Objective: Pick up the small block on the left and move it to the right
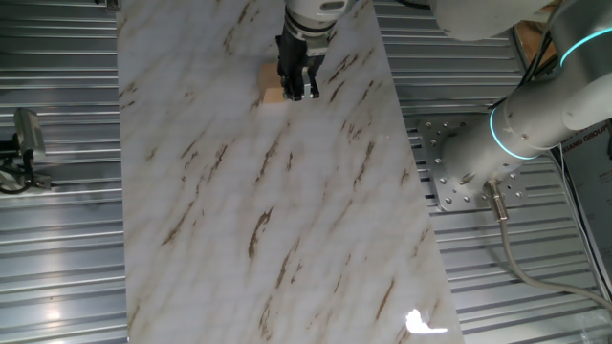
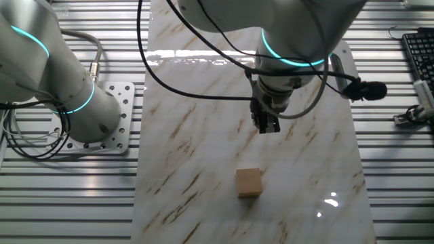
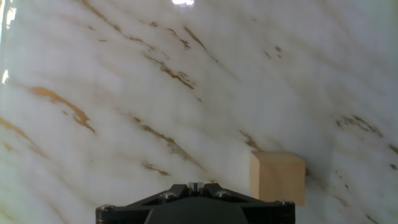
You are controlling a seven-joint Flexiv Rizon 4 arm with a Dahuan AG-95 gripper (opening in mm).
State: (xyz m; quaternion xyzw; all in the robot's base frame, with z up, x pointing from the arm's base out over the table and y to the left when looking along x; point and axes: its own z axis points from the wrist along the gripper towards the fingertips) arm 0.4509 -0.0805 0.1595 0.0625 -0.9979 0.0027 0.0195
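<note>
The small block point(image 2: 249, 182) is a plain light-tan wooden cube resting on the marble-patterned board point(image 2: 203, 156). In the hand view the block point(image 3: 278, 177) sits low and to the right of the fingertips, not between them. My black gripper point(image 2: 266, 125) hangs above the board, apart from the block, with its fingers pressed together and nothing held. In one fixed view the gripper point(image 1: 301, 88) stands just right of the block point(image 1: 272, 93) and covers part of it. In the hand view the gripper point(image 3: 195, 185) shows its tips touching.
The board lies on a ribbed metal table point(image 2: 68, 196). The arm's base plate point(image 2: 119, 118) is at the board's left in the other fixed view, and a keyboard point(image 2: 419, 57) and a small tool point(image 2: 410, 116) lie at the right. A clamp-like fixture point(image 1: 24, 148) sits off the board.
</note>
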